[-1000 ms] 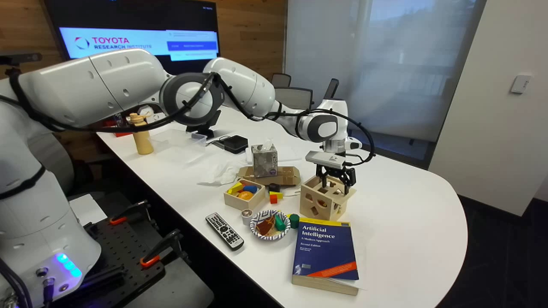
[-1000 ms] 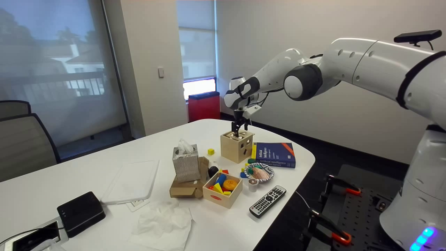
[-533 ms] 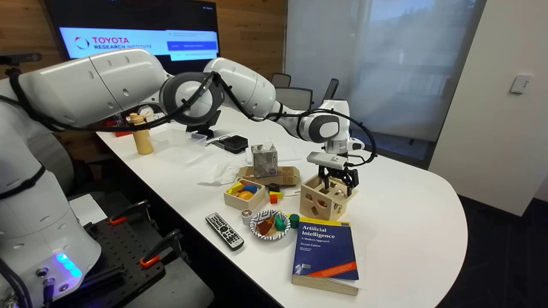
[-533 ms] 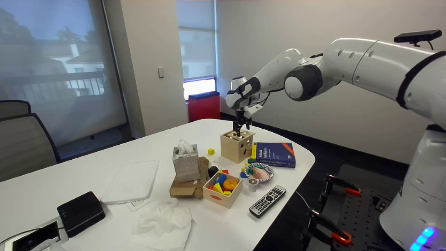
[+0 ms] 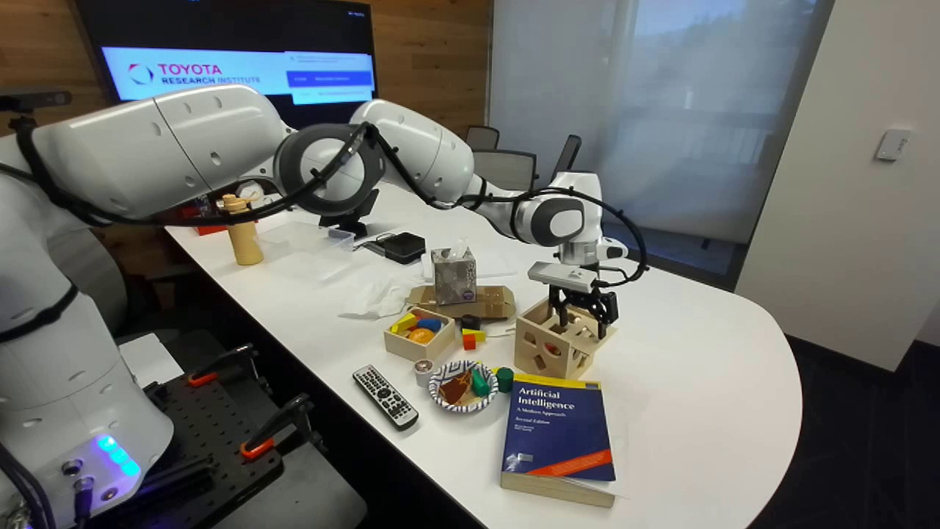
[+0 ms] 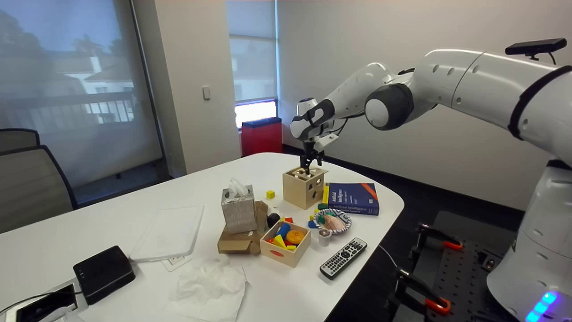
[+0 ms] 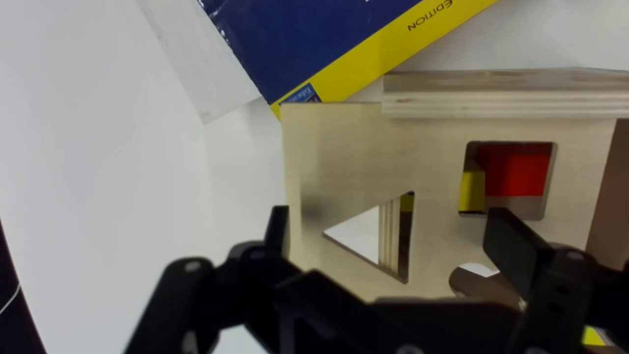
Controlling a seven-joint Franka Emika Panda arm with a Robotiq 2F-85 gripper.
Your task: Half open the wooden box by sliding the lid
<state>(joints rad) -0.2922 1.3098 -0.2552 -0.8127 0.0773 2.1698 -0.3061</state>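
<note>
The wooden box (image 5: 558,366) stands on the white table and shows in both exterior views (image 6: 295,192). Its lid (image 7: 339,142) has triangular, square and rounded cutouts. The lid juts out past one wall of the box; that wall's edge shows through the triangle. At the opposite end a gap opens into the box. My gripper (image 7: 387,216) is open and points down over the lid, also in both exterior views (image 5: 583,329) (image 6: 313,167). One finger (image 7: 278,223) is at the lid's outer edge, the other over the lid near the square and rounded holes. Contact cannot be told.
A thick blue book (image 5: 558,433) lies close beside the box. A patterned bowl (image 5: 463,404), a remote (image 6: 343,258), a small wooden tray of blocks (image 6: 279,257) and a tissue box (image 6: 239,212) stand nearby. A yellow block (image 6: 270,194) lies by the box.
My gripper has moved slightly outward, toward the right in both exterior views. The lid has slid a little the same way and sticks out further. The box has stayed in place.
</note>
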